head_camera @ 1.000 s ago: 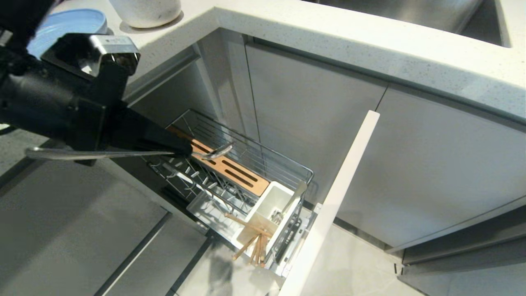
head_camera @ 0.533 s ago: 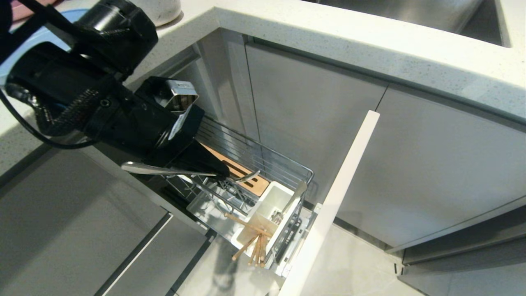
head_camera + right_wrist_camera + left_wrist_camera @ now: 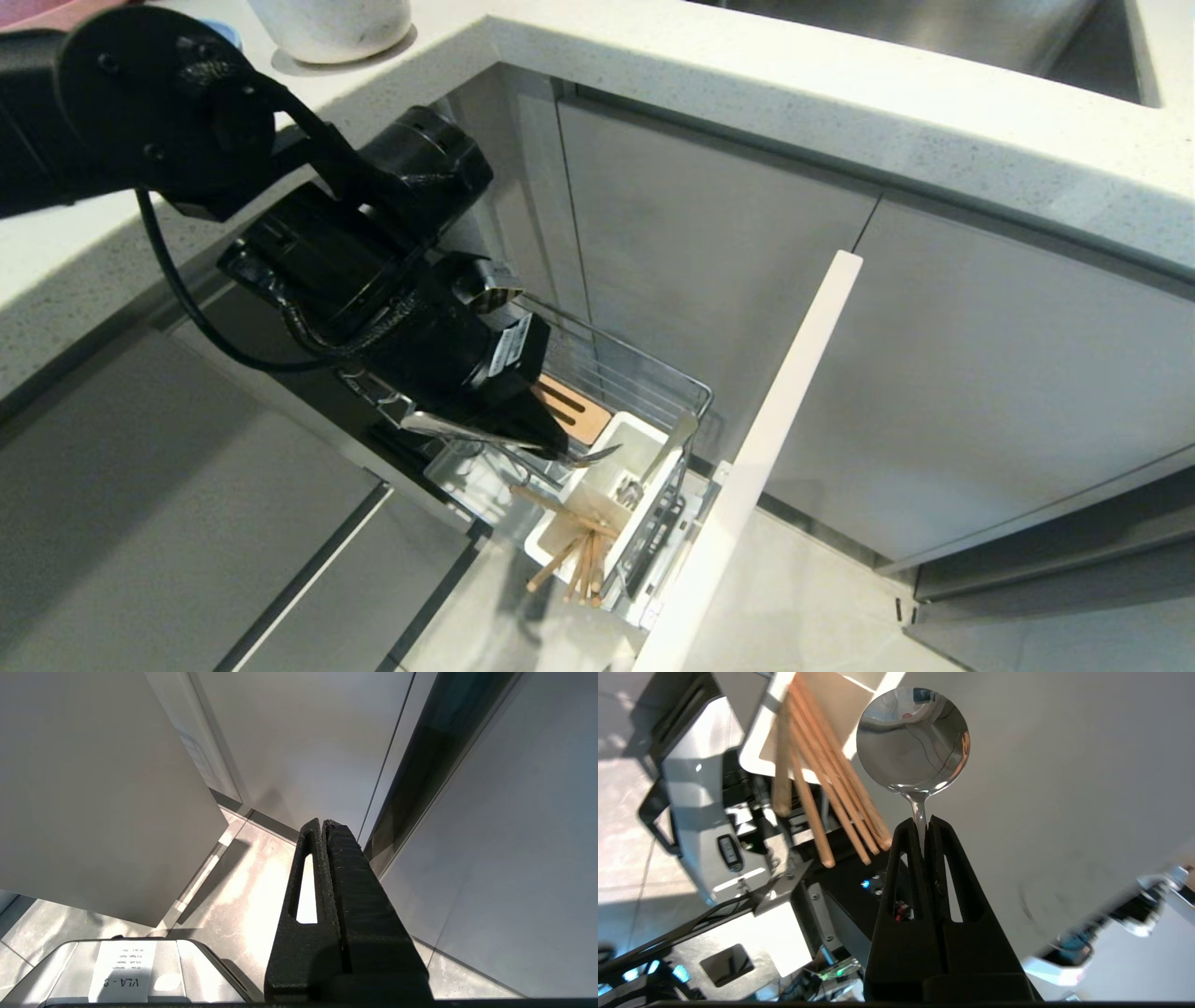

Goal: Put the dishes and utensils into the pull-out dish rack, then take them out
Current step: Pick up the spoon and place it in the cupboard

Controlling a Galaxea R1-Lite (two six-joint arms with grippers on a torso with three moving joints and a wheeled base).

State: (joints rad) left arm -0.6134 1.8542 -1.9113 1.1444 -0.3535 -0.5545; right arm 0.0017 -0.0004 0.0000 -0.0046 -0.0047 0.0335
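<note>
My left gripper [image 3: 563, 450] is shut on a silver spoon's neck, just over the pull-out dish rack [image 3: 693, 392]. The spoon [image 3: 597, 455] has its bowl out ahead of the fingertips, at the near edge of the white caddy [image 3: 644, 446]. In the left wrist view the spoon bowl [image 3: 913, 742] shows past the shut gripper [image 3: 924, 823]. Wooden chopsticks [image 3: 579, 560] lean out of the caddy; the chopsticks [image 3: 822, 788] fan out beside the spoon. An off-white bowl [image 3: 331, 28] stands on the counter. My right gripper [image 3: 322, 823] hangs shut and empty near the floor.
The rack's door front [image 3: 775, 439] stands out to the right of the caddy. A tan slotted strip [image 3: 571, 411] shows behind the left wrist. Another silver handle [image 3: 674, 443] leans in the caddy. A sink [image 3: 934, 23] is set in the counter at the back right.
The left arm has swung right and down along the rack with the spoon, from over the wooden strip to the caddy end. The right arm has not moved.
</note>
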